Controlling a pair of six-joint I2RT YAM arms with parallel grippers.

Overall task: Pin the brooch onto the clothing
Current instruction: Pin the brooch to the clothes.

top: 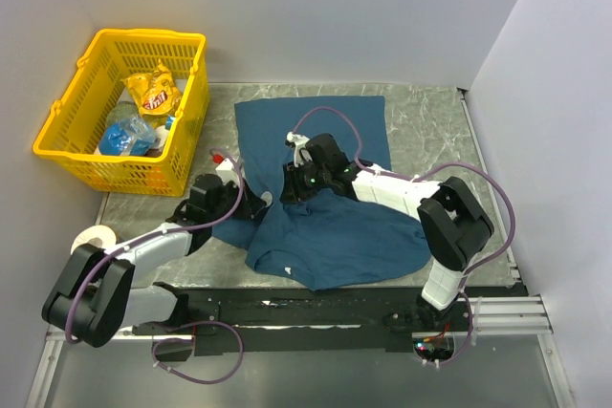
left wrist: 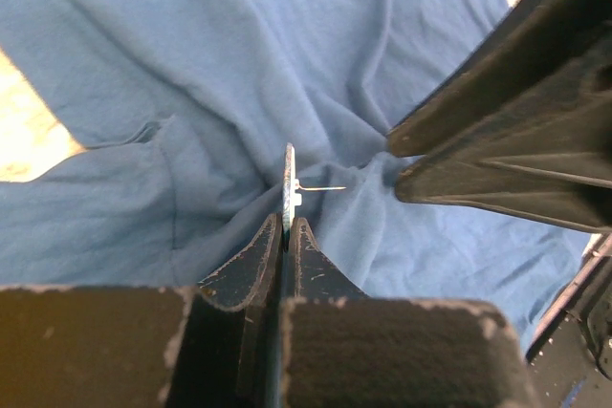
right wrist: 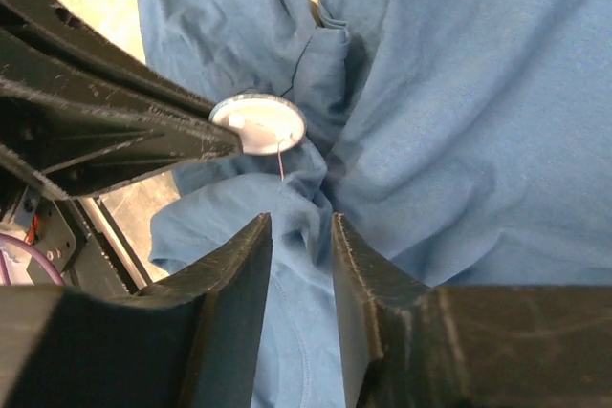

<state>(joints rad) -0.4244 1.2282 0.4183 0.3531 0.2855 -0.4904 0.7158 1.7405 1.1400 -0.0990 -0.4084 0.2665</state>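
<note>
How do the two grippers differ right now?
The left gripper is shut on the brooch, held edge-on; the right gripper has jaws apart astride a fold of the shirt. The left gripper sits at the shirt's edge, the right gripper close beside it. Both face the same bunched spot.

My two arms wear white shells over black joints: the left arm (top: 148, 247) and the right arm (top: 397, 193) each end in a chunky black shoulder block. A pale purple cable (top: 330, 114) loops off the right one (the left carries a matching one), and a third purple loop (top: 206, 358) curls by my black mounting rail (top: 316, 310). A tiny green light (top: 313, 179) glows on my right wrist. Up close, my left fingers (left wrist: 244, 272) are black wedges, scuffed pale along their edges, growing from a rough, grainy dark block. My right fingers (right wrist: 234, 274) are the same black, with worn grey rims and long moulded ribs.
</note>
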